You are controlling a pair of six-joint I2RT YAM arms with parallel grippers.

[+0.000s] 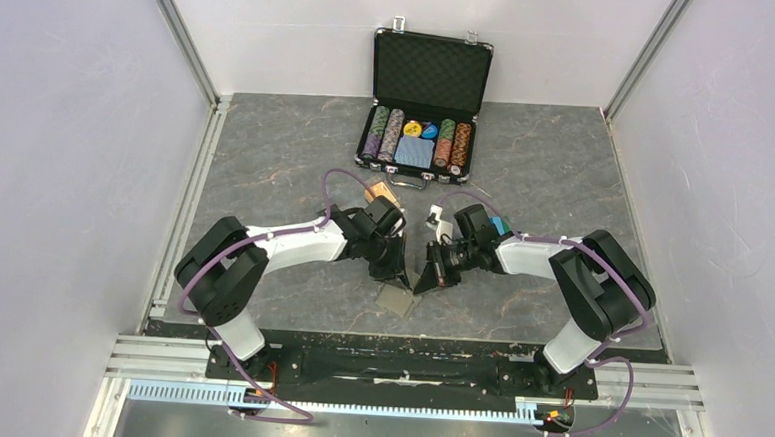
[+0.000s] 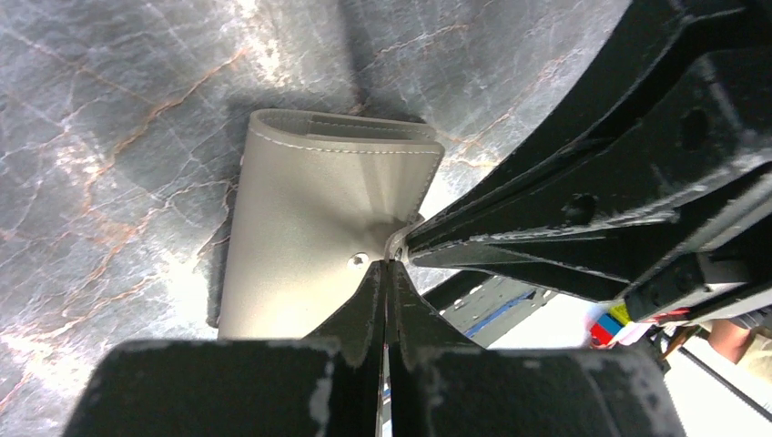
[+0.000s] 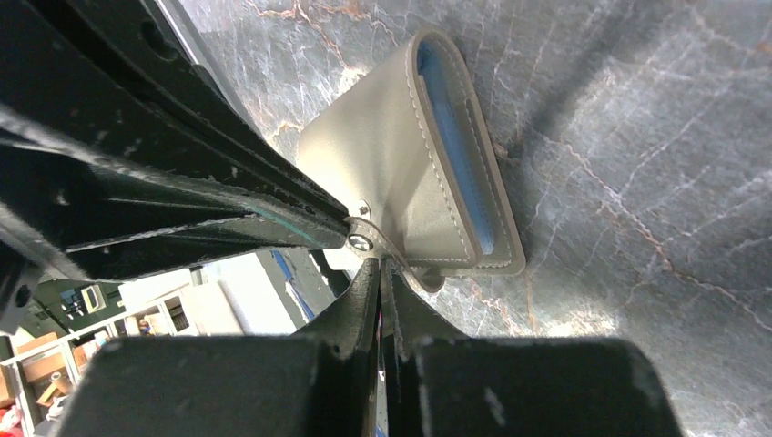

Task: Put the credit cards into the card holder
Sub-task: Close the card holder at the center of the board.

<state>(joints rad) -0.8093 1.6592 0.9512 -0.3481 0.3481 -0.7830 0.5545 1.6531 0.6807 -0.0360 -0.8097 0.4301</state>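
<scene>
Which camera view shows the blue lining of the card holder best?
The right wrist view: the blue lining shows as a strip inside the folded card holder. The left wrist view shows only its grey outside; the top view only a small grey patch.

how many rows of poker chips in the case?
4 in the open case: left-end row, the row beside it, then past the blue deck a third row and the right-end row. Lower layers, if any, are hidden.
</scene>
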